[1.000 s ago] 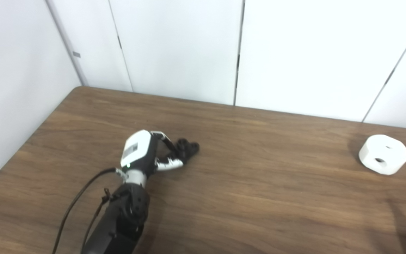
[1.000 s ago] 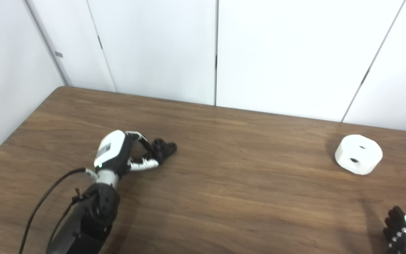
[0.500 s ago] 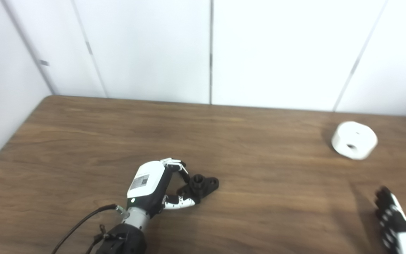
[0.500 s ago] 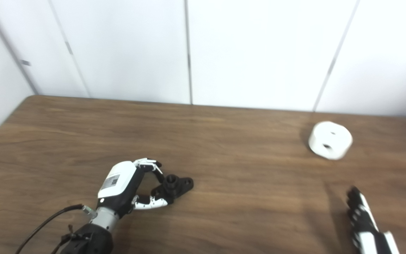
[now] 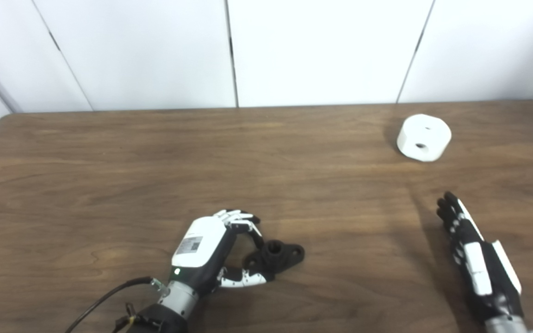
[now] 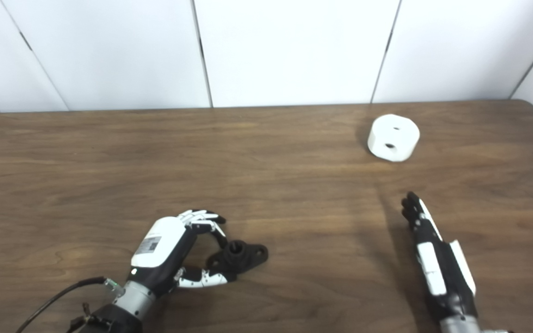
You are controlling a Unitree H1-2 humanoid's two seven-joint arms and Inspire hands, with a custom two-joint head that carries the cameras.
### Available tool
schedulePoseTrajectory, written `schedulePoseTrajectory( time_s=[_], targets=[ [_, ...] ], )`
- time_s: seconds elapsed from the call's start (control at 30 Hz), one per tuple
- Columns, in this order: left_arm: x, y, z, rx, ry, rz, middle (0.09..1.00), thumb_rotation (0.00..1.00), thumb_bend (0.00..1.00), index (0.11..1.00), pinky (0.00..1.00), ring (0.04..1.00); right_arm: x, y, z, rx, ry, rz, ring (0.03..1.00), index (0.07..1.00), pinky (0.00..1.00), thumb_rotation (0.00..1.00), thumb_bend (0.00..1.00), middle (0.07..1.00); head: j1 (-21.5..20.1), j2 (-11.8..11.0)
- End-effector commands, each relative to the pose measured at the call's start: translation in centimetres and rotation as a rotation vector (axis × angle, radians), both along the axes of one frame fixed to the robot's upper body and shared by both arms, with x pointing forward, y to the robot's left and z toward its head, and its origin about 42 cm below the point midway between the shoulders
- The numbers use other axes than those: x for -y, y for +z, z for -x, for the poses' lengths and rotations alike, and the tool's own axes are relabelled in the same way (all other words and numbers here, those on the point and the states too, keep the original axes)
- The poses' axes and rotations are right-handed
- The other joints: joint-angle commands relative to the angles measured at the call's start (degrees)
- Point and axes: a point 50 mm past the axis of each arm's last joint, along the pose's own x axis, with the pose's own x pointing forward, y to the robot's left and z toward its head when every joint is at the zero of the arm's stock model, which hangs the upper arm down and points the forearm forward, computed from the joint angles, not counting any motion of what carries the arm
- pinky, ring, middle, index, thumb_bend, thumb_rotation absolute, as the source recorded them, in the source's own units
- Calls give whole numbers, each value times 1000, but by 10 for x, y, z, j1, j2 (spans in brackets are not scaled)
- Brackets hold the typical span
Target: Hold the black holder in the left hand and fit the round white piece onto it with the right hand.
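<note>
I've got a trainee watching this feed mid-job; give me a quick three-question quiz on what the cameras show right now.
1. True or false: the right hand already holds the round white piece.
2. Which hand is curled around the black holder? A) left B) right
3. Fill in: the white piece rests on the ____.

Key: 1 false, that hand is open and short of it; 2 A, the left hand; 3 table.

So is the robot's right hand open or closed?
Open. The right hand has its fingers stretched out straight, holding nothing, short of the round white piece on the brown wooden table.
</note>
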Motion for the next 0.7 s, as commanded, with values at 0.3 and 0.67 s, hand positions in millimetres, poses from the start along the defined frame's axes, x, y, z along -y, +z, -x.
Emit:
schedulePoseTrajectory(
  time_s=[0.3,0.67],
  targets=[
    [8,-33,23,-52,-66,-39,782,44,516,488,883,853,3,8,4,5,-11,-26,971,951,1000,1000,593,955,-7,4],
    [15,-36,27,-28,-58,-42,783,45,517,488,883,855,34,68,-41,124,-121,268,933,894,931,418,758,911,-15,-9]
  ],
)
